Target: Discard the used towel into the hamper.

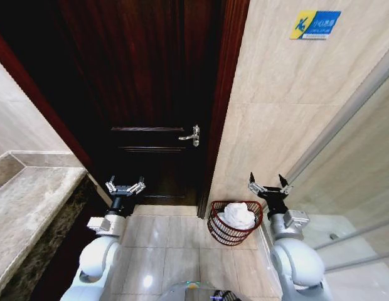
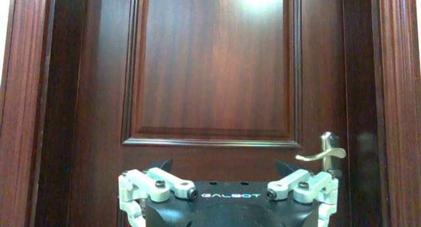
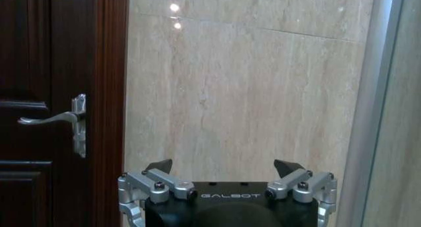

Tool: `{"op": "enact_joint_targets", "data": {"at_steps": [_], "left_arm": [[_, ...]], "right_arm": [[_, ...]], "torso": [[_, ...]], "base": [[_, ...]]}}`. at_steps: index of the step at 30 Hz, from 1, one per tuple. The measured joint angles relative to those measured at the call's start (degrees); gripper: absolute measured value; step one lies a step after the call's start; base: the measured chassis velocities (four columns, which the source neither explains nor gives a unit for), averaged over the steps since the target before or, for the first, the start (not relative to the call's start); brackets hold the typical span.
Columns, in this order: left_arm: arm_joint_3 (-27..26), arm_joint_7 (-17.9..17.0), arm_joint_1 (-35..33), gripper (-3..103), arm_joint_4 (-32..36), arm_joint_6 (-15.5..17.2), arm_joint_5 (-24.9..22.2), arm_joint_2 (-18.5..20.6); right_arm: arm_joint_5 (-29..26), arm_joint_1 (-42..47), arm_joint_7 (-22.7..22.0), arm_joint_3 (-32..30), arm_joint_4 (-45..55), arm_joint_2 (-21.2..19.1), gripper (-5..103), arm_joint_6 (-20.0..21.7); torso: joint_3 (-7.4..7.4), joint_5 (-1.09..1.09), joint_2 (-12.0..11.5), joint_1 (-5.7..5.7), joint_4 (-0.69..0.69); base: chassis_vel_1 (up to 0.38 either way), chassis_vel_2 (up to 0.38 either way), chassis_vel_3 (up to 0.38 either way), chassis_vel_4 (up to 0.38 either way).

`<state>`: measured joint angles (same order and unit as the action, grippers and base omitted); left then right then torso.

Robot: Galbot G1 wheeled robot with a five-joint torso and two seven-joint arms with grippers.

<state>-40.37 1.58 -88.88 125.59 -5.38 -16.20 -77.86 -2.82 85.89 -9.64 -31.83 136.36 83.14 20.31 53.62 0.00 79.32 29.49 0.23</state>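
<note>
The towel (image 1: 237, 214) already lay in the hamper (image 1: 234, 233) on the floor against the wall, both grippers, left (image 1: 125, 187) and right (image 1: 270, 187), stood open and empty, so the task appeared complete and called for no further grasp.

Hamper (image 1: 234, 224): right rim not hidden behind right gripper (image 1: 270, 186); towel (image 1: 237, 215) covers its inside. Blue wall sign (image 1: 315, 24), far right: text too small to read. Counter (image 1: 25, 207) cut off at left edge. Both arms cut by near edge. Wrist views: gripper bodies cut off by the edge; door (image 2: 210, 79) top and bottom out of frame.
</note>
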Motion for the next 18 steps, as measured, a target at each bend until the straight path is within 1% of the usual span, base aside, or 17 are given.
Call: {"op": "enact_joint_targets", "data": {"at_steps": [18], "left_arm": [[-0.3, -0.1, -1.6, 100, 1.2, -1.0, 0.3, -0.3]], "right_arm": [[0.6, 1.5, 0.1, 0.2, 0.6, 1.2, 100, -1.0]], "torso": [[-0.12, 0.0, -0.2, -0.1, 0.0]], "base": [[0.0, 0.0, 0.0, 0.0]]}}
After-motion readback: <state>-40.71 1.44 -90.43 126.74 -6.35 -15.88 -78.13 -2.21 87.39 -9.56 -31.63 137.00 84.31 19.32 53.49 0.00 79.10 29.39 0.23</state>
